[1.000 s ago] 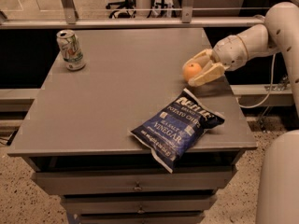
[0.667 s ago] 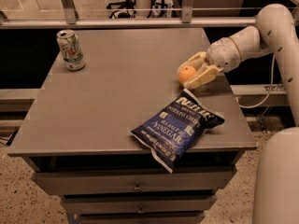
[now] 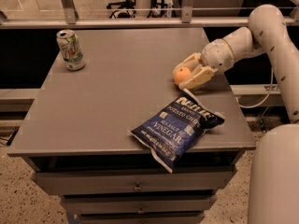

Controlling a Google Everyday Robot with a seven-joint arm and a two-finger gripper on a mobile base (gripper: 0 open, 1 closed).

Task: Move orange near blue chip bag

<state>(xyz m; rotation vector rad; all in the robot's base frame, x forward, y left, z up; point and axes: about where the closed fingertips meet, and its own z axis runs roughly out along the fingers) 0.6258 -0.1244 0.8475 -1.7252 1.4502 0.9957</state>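
The orange point(image 3: 181, 74) is a small round fruit at the right side of the grey table point(image 3: 117, 97), resting between the two open cream fingers of my gripper point(image 3: 183, 74). The gripper reaches in from the right on the white arm and is opening around the orange, low over the tabletop. The blue chip bag point(image 3: 178, 128) lies flat at the table's front right, its lower corner hanging over the front edge. The orange is a short way behind the bag's top band.
A white-and-green soda can point(image 3: 70, 50) stands at the table's far left corner. Drawers point(image 3: 135, 185) sit under the tabletop. A metal rail point(image 3: 140, 22) runs behind the table. The robot's white body point(image 3: 275, 181) fills the lower right.
The gripper has carried the orange leftward and a little toward the front, closer to the chip bag. The bag and the can have not moved.
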